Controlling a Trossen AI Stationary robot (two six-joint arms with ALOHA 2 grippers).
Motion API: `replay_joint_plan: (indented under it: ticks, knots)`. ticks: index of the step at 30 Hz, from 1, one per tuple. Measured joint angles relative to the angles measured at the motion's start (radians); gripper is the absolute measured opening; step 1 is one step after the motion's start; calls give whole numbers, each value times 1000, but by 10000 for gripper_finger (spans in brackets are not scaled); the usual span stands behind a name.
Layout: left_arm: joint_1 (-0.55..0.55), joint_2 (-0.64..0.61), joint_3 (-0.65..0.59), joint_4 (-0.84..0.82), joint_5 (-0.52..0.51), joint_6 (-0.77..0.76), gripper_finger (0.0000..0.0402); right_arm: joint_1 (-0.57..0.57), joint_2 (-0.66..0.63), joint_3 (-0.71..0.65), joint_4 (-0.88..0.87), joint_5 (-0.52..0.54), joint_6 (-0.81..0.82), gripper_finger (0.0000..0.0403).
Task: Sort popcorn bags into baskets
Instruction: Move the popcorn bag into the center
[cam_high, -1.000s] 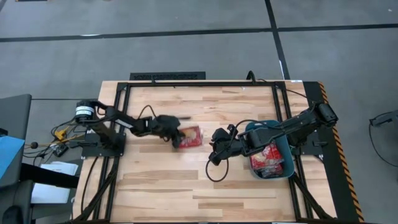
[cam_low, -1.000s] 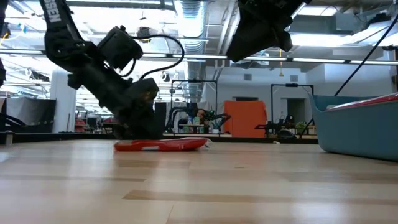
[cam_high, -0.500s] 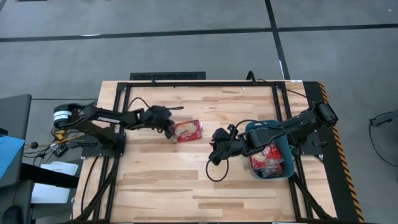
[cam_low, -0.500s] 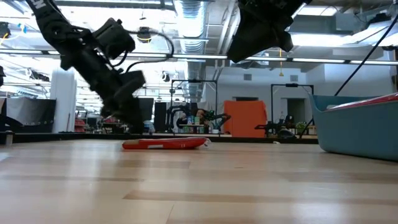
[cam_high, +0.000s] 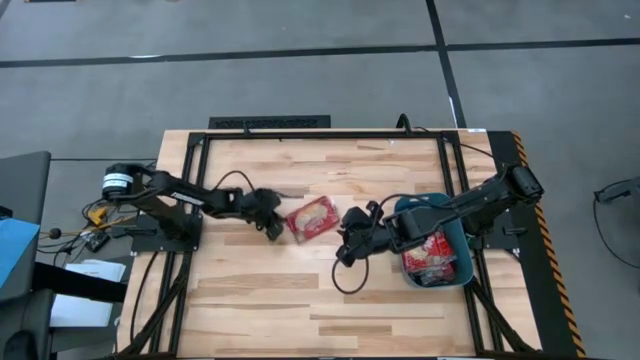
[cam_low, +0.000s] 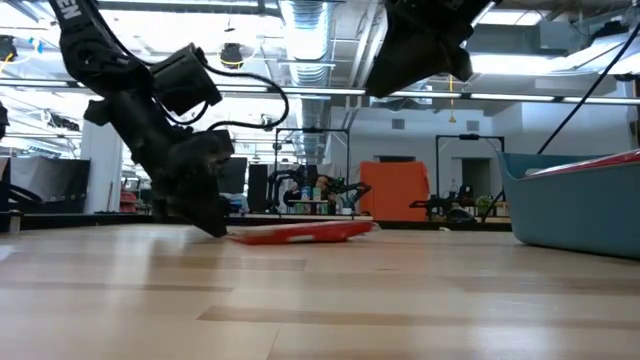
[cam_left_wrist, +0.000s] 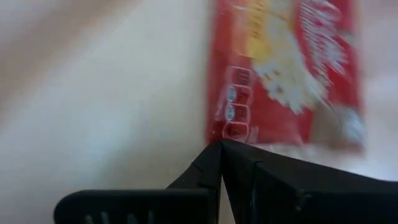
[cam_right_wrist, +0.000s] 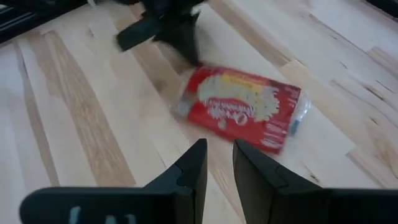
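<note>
- Slid rightward since half a second ago: popcorn bag (cam_high: 311, 218), flat on table (cam_high: 260, 290), between both grippers.
- Left gripper (cam_high: 273, 228) pinched closed, empty, tips at bag's edge.
- Right gripper (cam_high: 345, 248) slightly parted, empty, hovering beside teal basket (cam_high: 464, 262) holding more bags (cam_high: 432, 252).

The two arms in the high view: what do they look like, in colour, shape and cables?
Both are dark, slender, jointed arms ending in a two-finger claw: the left claw and the right claw. A black cable loops along each arm. The left arm has a pale round cap at its base; in the low view it bears white lettering.
</note>
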Motion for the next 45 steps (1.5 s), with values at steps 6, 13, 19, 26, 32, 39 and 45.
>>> replay_joint_plan:
  ticks: [6, 13, 19, 26, 32, 39, 45]
  knots:
    - [-132, 51, -2, 202, 133, -118, 0, 5, 0, -19, 14, 7, 50, 103]
    - [-193, 78, 68, 313, 217, -105, 0, 3, 1, -131, 96, 6, 238, 103]
    - [-172, -49, 177, 105, 196, 72, 0, 3, 0, -145, 144, 5, 288, 103]
    - [-44, -79, 132, -16, 58, 205, 0, 3, 1, -145, 194, 8, 288, 103]
    - [-7, -43, 51, 120, 93, 220, 0, 6, 1, -147, 196, 5, 352, 104]
    - [-7, 18, 45, 200, 86, 277, 0, 0, 0, -148, 205, -2, 392, 157]
    - [-7, 98, 56, 242, 92, 306, 0, -13, 0, -148, 206, 1, 419, 211]
